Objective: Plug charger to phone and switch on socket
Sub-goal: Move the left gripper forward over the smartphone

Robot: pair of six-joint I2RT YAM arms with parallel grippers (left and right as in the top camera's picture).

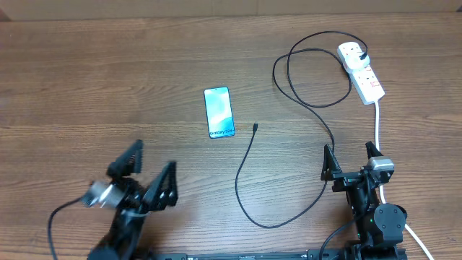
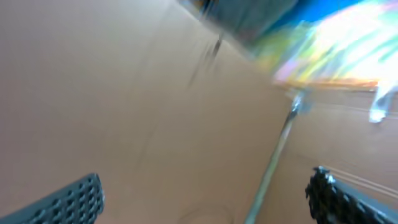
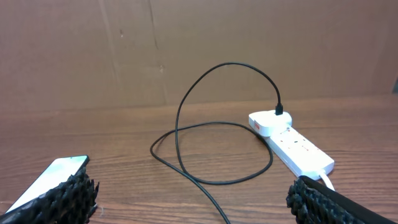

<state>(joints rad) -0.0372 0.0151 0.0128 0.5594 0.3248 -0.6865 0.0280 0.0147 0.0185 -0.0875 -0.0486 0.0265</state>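
Note:
The phone (image 1: 219, 112) lies flat at the table's middle, its light blue screen up; its corner shows in the right wrist view (image 3: 53, 176). The charger, a thin black cable (image 1: 249, 170), runs from its small connector tip (image 1: 256, 128) just right of the phone, loops, and ends at a plug in the socket (image 1: 361, 71), a white power strip at the back right. The right wrist view shows the cable (image 3: 205, 180) and the socket (image 3: 292, 144). My left gripper (image 1: 148, 173) is open and empty at the front left. My right gripper (image 1: 351, 160) is open and empty, near the front right. The left wrist view is blurred.
The socket's thick white cord (image 1: 378, 126) runs down the right side past my right arm. A brown cardboard wall (image 3: 186, 50) stands behind the table.

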